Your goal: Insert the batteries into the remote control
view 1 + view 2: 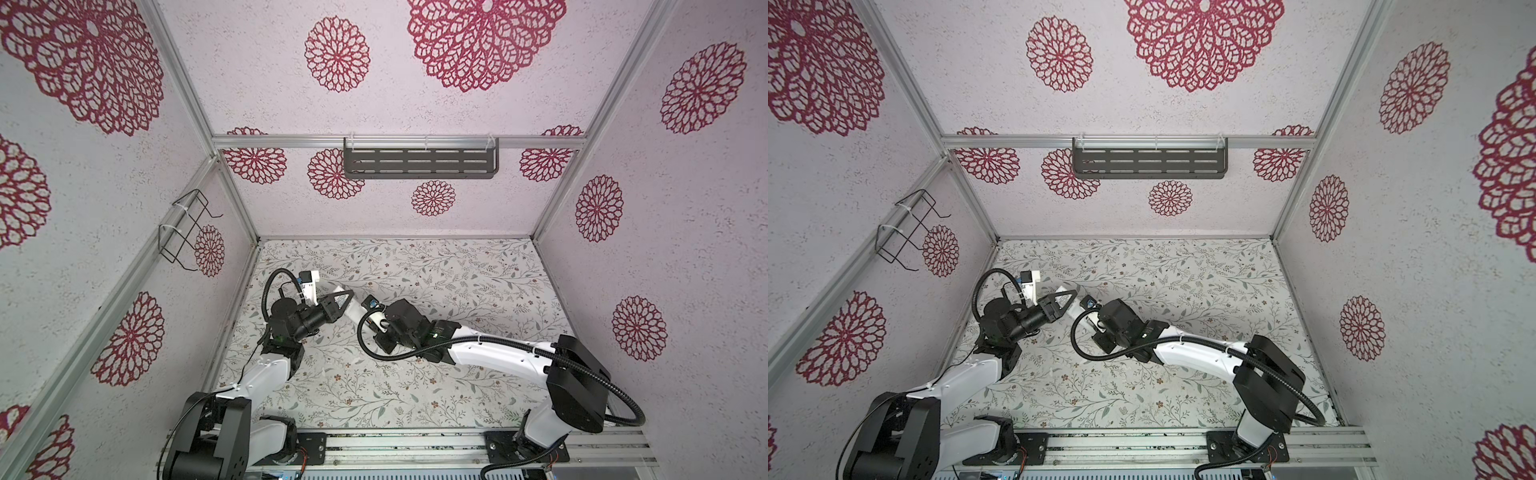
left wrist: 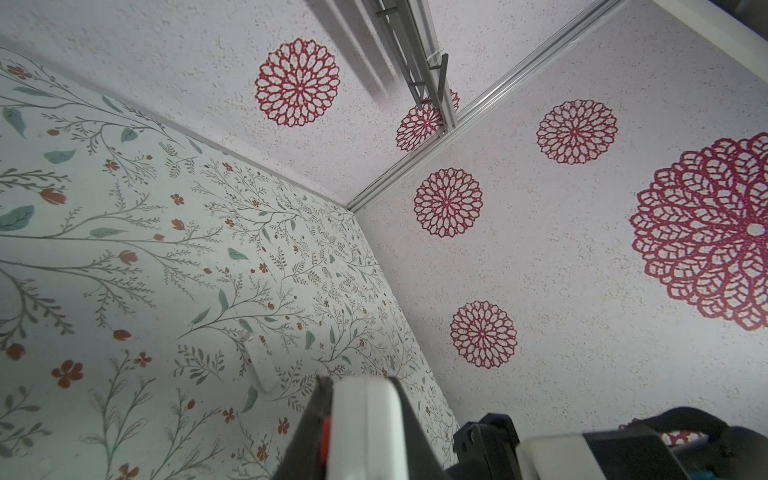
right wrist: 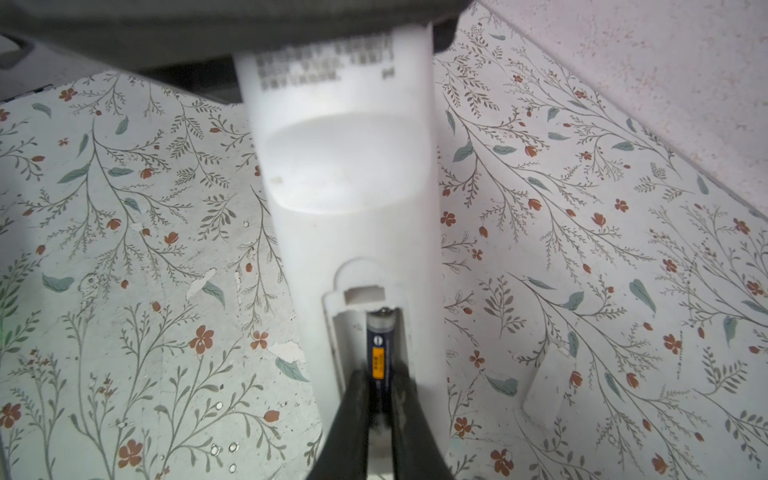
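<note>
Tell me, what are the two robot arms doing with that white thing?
They are loading a remote control. The left tool grips the remote, with its plain back facing up. The right tool pinches a dark battery, which lies in the open battery recess. The slot beside it looks empty. A small white piece, probably the cover, lies on the flowery table.

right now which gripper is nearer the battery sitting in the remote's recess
Right. The right gripper straddles the battery in the recess; the left gripper clamps the remote near its other end.
</note>
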`<act>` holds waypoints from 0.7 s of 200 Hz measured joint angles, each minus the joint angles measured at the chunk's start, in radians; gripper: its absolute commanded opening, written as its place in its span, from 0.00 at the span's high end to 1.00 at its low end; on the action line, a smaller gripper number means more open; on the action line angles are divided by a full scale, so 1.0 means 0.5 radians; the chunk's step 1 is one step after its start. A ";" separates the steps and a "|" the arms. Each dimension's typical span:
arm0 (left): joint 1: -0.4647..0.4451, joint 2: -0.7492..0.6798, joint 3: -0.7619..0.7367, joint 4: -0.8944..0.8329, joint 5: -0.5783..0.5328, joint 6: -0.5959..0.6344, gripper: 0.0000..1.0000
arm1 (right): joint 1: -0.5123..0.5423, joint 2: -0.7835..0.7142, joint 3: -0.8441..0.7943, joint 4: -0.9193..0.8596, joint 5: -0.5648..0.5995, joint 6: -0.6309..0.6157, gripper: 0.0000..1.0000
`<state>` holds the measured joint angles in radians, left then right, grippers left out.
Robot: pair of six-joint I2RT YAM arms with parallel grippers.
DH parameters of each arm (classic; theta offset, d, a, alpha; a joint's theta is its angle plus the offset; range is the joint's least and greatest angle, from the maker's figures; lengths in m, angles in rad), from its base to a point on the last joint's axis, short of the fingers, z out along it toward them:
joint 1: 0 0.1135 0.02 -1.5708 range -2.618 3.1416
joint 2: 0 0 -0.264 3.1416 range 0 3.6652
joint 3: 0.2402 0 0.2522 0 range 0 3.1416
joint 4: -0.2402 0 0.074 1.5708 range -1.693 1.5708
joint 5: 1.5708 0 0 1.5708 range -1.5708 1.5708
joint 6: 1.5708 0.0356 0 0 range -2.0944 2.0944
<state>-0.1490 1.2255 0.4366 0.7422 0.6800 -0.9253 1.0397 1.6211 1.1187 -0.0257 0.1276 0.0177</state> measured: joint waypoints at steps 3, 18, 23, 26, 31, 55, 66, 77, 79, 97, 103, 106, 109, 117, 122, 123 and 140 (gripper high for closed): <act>0.000 0.000 0.000 0.002 0.000 -0.001 1.00 | 0.000 -0.001 0.000 0.000 0.000 -0.001 0.83; 0.000 0.000 0.000 0.001 0.001 0.000 1.00 | 0.001 -0.001 0.001 -0.002 0.001 -0.009 0.83; 0.000 0.000 0.000 0.000 0.001 0.000 1.00 | 0.002 -0.001 0.001 -0.004 0.002 -0.014 0.82; 0.000 0.000 0.000 0.000 0.001 0.000 1.00 | 0.002 -0.001 0.001 -0.004 0.002 -0.015 0.82; 0.000 0.000 0.000 0.000 0.001 0.000 1.00 | 0.002 -0.001 0.001 -0.005 0.002 -0.019 0.82; 0.000 0.000 0.000 -0.007 0.003 0.000 1.00 | 0.004 -0.004 0.003 -0.020 0.006 -0.034 0.81; 0.001 0.000 0.000 -0.011 0.011 0.000 1.00 | 0.007 -0.009 0.003 -0.033 0.007 -0.038 0.80; 0.001 0.000 -0.001 -0.012 0.022 -0.005 1.00 | 0.010 -0.018 0.003 -0.048 0.010 -0.040 0.80; 0.001 0.000 0.000 -0.013 0.024 -0.005 1.00 | 0.010 -0.018 0.003 -0.050 0.010 -0.041 0.80; 0.002 0.000 0.000 -0.013 0.037 -0.011 1.00 | 0.015 -0.027 0.002 -0.066 0.017 -0.043 0.79; 0.002 0.000 0.000 -0.013 0.040 -0.014 1.00 | 0.017 -0.029 0.002 -0.069 0.019 -0.043 0.78; 0.002 0.000 0.000 -0.013 0.043 -0.014 1.00 | 0.018 -0.030 0.002 -0.069 0.020 -0.043 0.78; 0.003 0.000 0.000 -0.013 0.044 -0.014 1.00 | 0.019 -0.031 0.002 -0.072 0.021 -0.043 0.78; 0.003 0.000 0.000 -0.012 0.047 -0.016 1.00 | 0.021 -0.034 0.002 -0.077 0.021 -0.046 0.78; 0.003 0.000 0.000 -0.012 0.050 -0.018 1.00 | 0.021 -0.037 0.002 -0.080 0.022 -0.048 0.77; 0.003 0.000 0.000 -0.013 0.051 -0.018 1.00 | 0.022 -0.038 0.002 -0.081 0.022 -0.049 0.77; 0.003 0.000 0.000 -0.012 0.060 -0.027 1.00 | 0.024 -0.046 0.002 -0.094 0.021 -0.053 0.76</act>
<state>-0.1474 1.2255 0.4366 0.7361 0.7101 -0.9390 1.0519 1.5982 1.1198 -0.0727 0.1383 -0.0090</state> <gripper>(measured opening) 0.207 0.216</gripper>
